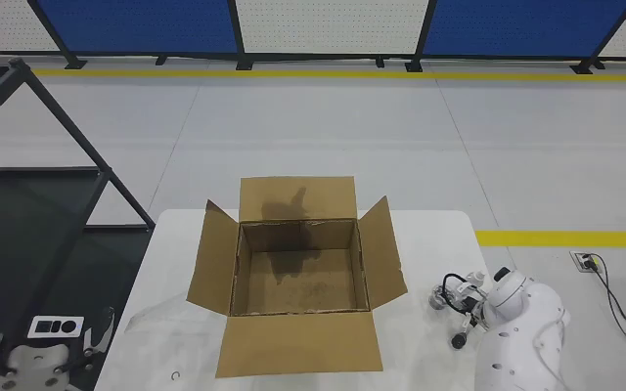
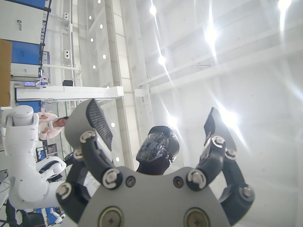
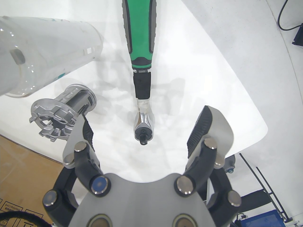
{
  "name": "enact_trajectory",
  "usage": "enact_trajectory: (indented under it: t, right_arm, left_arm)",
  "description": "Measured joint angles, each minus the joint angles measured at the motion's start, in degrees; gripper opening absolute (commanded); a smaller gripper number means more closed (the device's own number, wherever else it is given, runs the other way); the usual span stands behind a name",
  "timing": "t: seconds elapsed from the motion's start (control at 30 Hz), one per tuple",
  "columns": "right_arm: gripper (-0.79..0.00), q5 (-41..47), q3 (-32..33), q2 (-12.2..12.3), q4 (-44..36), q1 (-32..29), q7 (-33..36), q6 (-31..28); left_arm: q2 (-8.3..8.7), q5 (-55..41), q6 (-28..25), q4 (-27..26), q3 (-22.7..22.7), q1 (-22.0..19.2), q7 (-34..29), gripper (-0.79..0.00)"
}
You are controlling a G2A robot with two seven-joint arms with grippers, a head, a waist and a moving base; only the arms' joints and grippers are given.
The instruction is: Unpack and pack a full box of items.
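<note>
Ratchet wrench (image 3: 141, 55): lay on tabletop (image 3: 201, 60), 3 o'clock of the empty cardboard box (image 1: 298, 342), under right gripper (image 3: 146, 118), whose fingers (image 3: 198, 128) stood released. Handle ran straight away from them, drive head nearest. Left gripper (image 2: 153, 108) released, aimed ceilingward.

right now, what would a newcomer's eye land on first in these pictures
The open brown cardboard box, empty, in the middle of the white table. Then the green-handled chrome ratchet lying before the open right tool, a silver cast-metal part and clear plastic cylinder beside it.

Robotics test hall: blue partition panels (image 1: 127, 24), yellow floor line (image 1: 293, 72), high lit ceiling (image 2: 236, 76).
</note>
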Motion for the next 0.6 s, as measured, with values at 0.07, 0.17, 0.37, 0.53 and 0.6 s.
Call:
enact_trajectory:
  t: [0.07,0.17,0.37,0.53,0.6]
  right_arm:
    - [0.000,0.0,0.0,0.0,0.0,0.0,0.0,0.0]
    - [0.000,0.6,0.0,0.0,-0.1,-0.5,-0.8,0.0]
    - [0.000,2.2,-0.3,0.4,-0.4,-1.7,-4.3,1.3]
    - [-0.012,2.5,-0.5,0.9,0.2,-1.5,-4.9,0.8]
    - [-0.135,2.6,-0.9,1.1,1.0,-1.4,-5.7,0.7]
  left_arm:
    - [0.00,0.0,0.0,0.0,0.0,0.0,0.0,0.000]
    - [0.00,0.0,0.0,0.0,0.0,0.0,0.0,0.000]
    - [0.00,0.0,0.0,0.0,0.0,0.0,0.0,0.000]
    - [0.00,0.0,0.0,0.0,0.0,0.0,0.0,0.000]
    - [0.00,0.0,0.0,0.0,0.0,0.0,0.0,0.000]
